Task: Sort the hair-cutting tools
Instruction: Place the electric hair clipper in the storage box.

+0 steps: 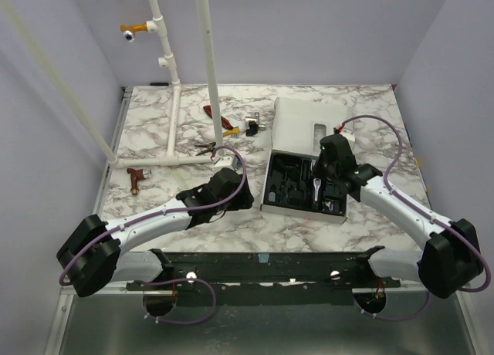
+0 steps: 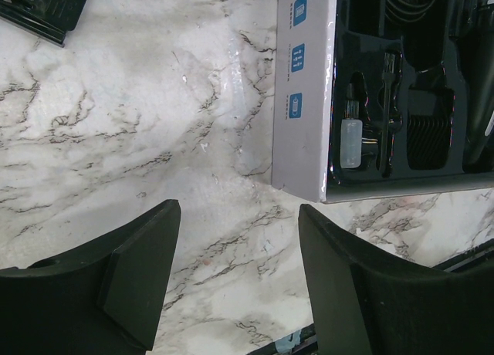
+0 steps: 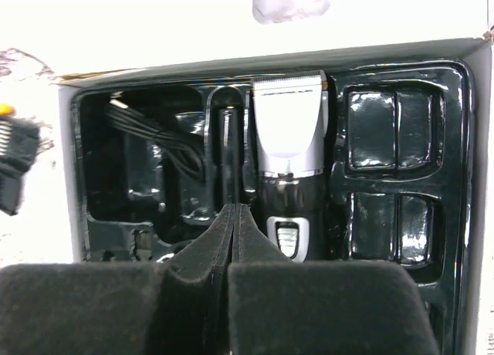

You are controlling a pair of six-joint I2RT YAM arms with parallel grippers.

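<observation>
A white box (image 1: pixel 266 187) holds a black moulded tray with the hair-cutting tools. The slim black clipper (image 3: pixel 289 150) with its silver blade end lies in the tray's middle slot, next to a coiled black cable (image 3: pixel 154 139). My right gripper (image 3: pixel 237 210) hangs over the tray just left of the clipper, shut, pads pressed together with nothing between them. A black comb guard (image 3: pixel 15 163) lies outside the box on the marble. My left gripper (image 2: pixel 239 216) is open over bare marble near the box's white side (image 2: pixel 305 100). The black guard (image 2: pixel 38 8) lies beyond it.
The tray also holds a small bottle (image 2: pixel 351 143), a brush (image 2: pixel 388 100) and a guard (image 2: pixel 428 131). The white lid (image 1: pixel 305 123) lies behind the box. Red- and yellow-handled tools (image 1: pixel 220 122), a reddish-brown T piece (image 1: pixel 135 177) and a white pipe frame (image 1: pixel 174 116) stand at back left.
</observation>
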